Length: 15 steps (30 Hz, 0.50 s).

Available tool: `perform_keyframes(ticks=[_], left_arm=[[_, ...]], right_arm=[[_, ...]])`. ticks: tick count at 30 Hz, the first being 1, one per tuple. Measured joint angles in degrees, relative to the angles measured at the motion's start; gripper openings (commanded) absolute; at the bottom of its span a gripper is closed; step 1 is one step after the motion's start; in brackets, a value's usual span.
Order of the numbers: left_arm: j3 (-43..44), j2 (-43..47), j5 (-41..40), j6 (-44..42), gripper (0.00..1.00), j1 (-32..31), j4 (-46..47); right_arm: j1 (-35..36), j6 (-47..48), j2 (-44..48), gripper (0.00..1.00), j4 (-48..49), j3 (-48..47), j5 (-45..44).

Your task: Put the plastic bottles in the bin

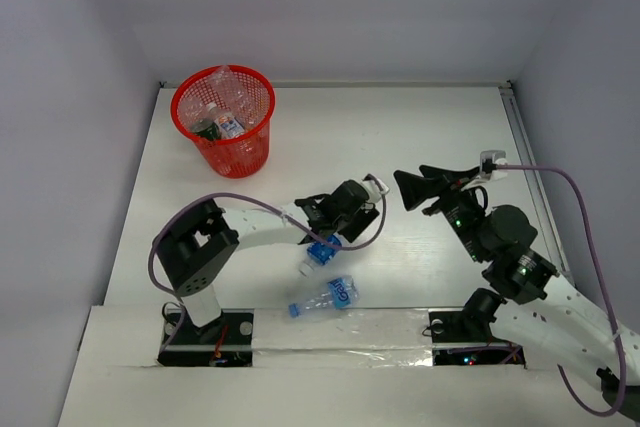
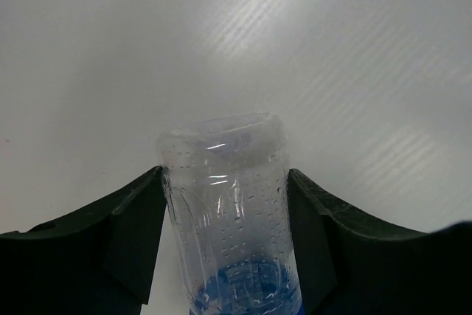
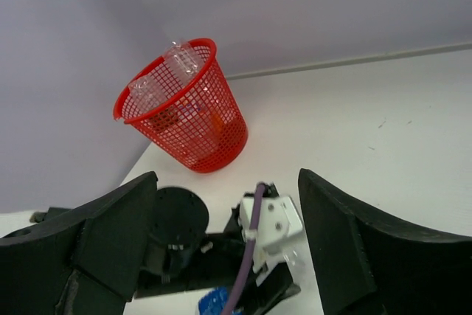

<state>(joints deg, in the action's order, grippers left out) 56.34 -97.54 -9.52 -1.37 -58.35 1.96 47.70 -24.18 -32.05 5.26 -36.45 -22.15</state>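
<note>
My left gripper [image 1: 322, 244] is shut on a clear plastic bottle with a blue label [image 1: 318, 253], held near the table's middle; in the left wrist view the bottle [image 2: 228, 219] stands between both fingers [image 2: 133, 234]. A second blue-labelled bottle [image 1: 327, 297] lies on the table near the front edge. The red mesh bin [image 1: 224, 119] stands at the back left with several bottles inside; it also shows in the right wrist view [image 3: 184, 108]. My right gripper [image 1: 409, 188] is open and empty, raised to the right of the left wrist.
The left arm's wrist with its white camera block and purple cable [image 3: 265, 226] sits between my right gripper's fingers in the right wrist view. Grey walls enclose the white table [image 1: 400, 127]. A metal rail [image 1: 525, 147] runs along the right edge.
</note>
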Motion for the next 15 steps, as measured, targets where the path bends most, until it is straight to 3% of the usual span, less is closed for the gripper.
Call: perform_keyframes(ticks=[3, 15], left_arm=[[1.22, 0.13, -1.66, -0.52, 0.35, 2.32, 0.87], [13.33, 13.42, -9.46, 1.51, 0.32, 11.67, 3.61]], right_arm=[[0.00, 0.02, 1.03, 0.77, -0.44, 0.76, -0.24], [0.00, 0.63, -0.04, 0.73, -0.48, 2.86, 2.40]])
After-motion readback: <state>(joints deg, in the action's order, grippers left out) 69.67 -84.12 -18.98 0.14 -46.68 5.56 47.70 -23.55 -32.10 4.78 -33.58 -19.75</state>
